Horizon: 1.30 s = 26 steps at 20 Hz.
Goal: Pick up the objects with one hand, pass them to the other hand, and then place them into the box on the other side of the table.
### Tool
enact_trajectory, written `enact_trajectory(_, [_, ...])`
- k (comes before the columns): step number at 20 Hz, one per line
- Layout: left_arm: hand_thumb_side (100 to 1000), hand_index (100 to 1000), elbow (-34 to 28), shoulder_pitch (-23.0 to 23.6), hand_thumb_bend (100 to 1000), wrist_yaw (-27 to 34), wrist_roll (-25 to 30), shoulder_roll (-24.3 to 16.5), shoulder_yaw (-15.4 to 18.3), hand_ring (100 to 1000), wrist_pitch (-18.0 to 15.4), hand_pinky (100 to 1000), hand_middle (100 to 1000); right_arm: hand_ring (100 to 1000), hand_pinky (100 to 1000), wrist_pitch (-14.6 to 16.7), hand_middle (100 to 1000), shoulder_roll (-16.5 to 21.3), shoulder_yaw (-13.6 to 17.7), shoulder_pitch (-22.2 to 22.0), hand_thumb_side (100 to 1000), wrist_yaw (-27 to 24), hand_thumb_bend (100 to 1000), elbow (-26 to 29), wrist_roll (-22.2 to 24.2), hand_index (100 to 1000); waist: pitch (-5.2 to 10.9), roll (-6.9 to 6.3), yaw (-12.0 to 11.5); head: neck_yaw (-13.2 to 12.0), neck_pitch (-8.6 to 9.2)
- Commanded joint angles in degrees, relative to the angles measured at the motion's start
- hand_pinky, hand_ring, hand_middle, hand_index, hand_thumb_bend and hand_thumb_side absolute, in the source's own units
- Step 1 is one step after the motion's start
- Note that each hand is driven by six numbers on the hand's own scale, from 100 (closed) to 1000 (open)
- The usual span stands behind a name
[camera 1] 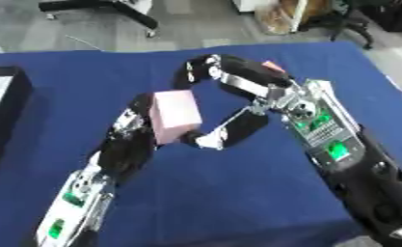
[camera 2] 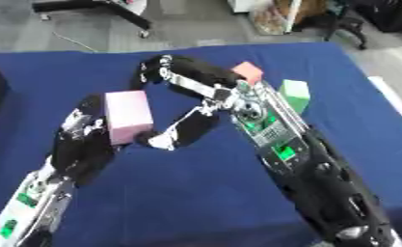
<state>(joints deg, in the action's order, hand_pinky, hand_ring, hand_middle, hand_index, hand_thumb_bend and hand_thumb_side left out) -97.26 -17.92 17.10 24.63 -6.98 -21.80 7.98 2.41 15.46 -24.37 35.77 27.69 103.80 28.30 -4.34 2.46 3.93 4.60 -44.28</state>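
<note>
Mid-handoff: right hand is curled around the pink block (camera 2: 128,117), left hand spread beside it. Next, left takes over.

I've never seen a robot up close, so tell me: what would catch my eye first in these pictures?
First, the pink block at the middle of the blue table, held up in the right hand whose fingers curl round it. The right hand reaches in from the right, its thumb touching the block's lower edge, as if mid-handover. Behind the right arm sit a salmon-red block and a green block; a black box stands at the table's left edge.
</note>
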Motion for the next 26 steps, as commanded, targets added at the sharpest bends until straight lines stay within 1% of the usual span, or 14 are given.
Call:
enact_trajectory(1, [1000,771,-0.65,-0.99,441,-0.52,2.33,0.36,-0.28,747,0.02,936,553,888,801,0.00,739,0.15,0.43,0.75,231,0.76,381,-0.02,-0.50,529,0.64,-0.06,0.02,0.25,0.17])
enact_trajectory(10, [1000,774,0.14,-1.32,504,-1.92,5.66,0.61,0.09,728,-0.31,922,536,883,801,0.96,738,0.38,0.28,0.87,241,2.90,362,-0.49,0.61,533,0.67,0.00,-0.13,0.42,0.17])
enact_trajectory(14, [1000,770,0.32,-1.47,529,-2.86,6.43,0.64,0.19,711,-0.29,912,524,876,801,1.97,735,0.49,0.34,0.91,247,4.98,340,-0.41,1.72,534,0.69,0.04,-0.17,0.42,0.17])
enact_trajectory(22, [1000,761,0.63,-1.51,577,-3.30,5.17,0.85,0.30,694,-0.22,900,511,866,802,4.67,729,0.81,0.15,1.05,249,8.20,295,-0.11,4.29,535,0.72,0.08,-0.20,0.45,0.17])
enact_trajectory(26, [1000,729,0.76,-1.45,559,-2.55,3.48,0.95,0.35,674,-0.37,891,490,865,802,5.76,729,0.94,0.02,1.10,247,8.55,288,-0.09,5.59,536,0.71,0.09,-0.18,0.46,0.17])
